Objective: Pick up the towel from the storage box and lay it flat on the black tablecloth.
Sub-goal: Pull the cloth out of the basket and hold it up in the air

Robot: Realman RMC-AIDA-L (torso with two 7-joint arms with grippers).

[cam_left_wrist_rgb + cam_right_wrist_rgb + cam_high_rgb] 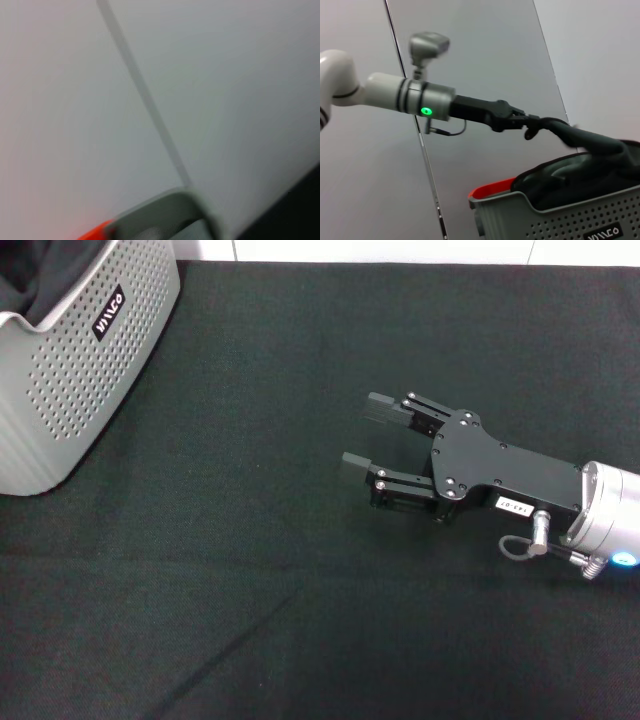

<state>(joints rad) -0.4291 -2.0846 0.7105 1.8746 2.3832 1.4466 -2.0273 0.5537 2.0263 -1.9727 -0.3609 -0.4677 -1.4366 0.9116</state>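
The storage box (pixel 80 370), light grey with perforated walls and a black label, stands at the far left of the black tablecloth (pixel 250 540). Dark grey cloth, the towel (pixel 55 275), fills its top. In the right wrist view my left gripper (pixel 529 126) hangs above the box (pixel 555 215), shut on a corner of the towel (pixel 590 145). That corner is pulled up into a taut ridge while the rest stays heaped in the box. My right gripper (pixel 365 435) lies low over the tablecloth at centre right, open and holding nothing, its fingers pointing toward the box.
A red-orange object (pixel 490 190) shows at the box's left end in the right wrist view. A pale wall with a vertical seam (pixel 415 125) rises behind the table. The left wrist view shows that wall, a grey rim (pixel 160 210), a red-orange edge and a dark patch at the bottom right.
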